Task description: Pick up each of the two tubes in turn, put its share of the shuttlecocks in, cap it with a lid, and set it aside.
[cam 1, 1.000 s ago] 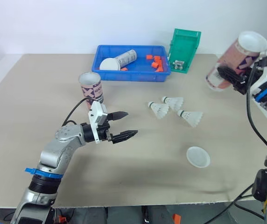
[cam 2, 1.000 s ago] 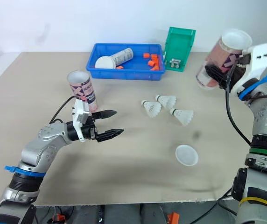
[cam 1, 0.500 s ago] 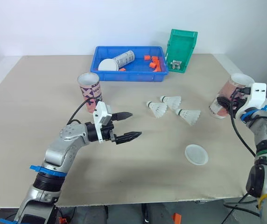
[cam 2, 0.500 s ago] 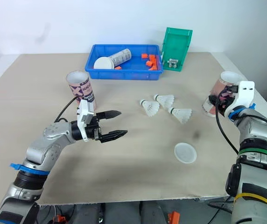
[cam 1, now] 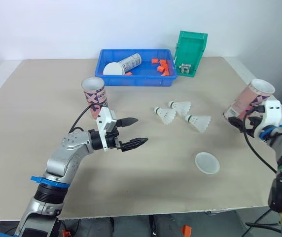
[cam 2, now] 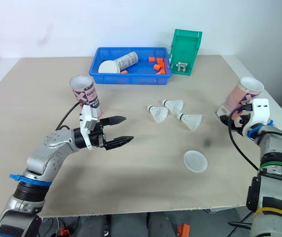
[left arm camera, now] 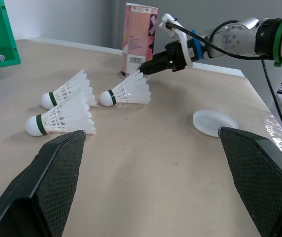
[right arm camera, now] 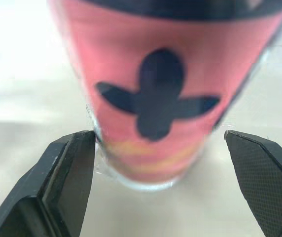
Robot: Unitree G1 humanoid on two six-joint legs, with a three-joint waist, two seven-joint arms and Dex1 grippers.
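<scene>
A pink patterned tube [cam 1: 248, 100] with a white top stands on the table near the right edge. My right gripper [cam 1: 235, 120] is low at its base, open, with the fingers [right arm camera: 72, 173] on either side of the tube and a gap on one side. A second, uncapped tube [cam 1: 95, 97] stands at the left. My left gripper [cam 1: 141, 131] hovers open and holds nothing, just right of that tube. Three white shuttlecocks [cam 1: 166, 114], [cam 1: 182, 106], [cam 1: 200, 122] lie mid-table. A loose white lid [cam 1: 207, 162] lies nearer the front.
A blue tray [cam 1: 137, 82] at the back holds a lying tube [cam 1: 131, 61], a white lid and several orange pieces. A green bin [cam 1: 193, 47] stands to the tray's right. The table's right edge runs close behind the pink tube.
My right arm brought the pink tube down from the air onto the table and its fingers have come apart around it. The left arm has barely moved.
</scene>
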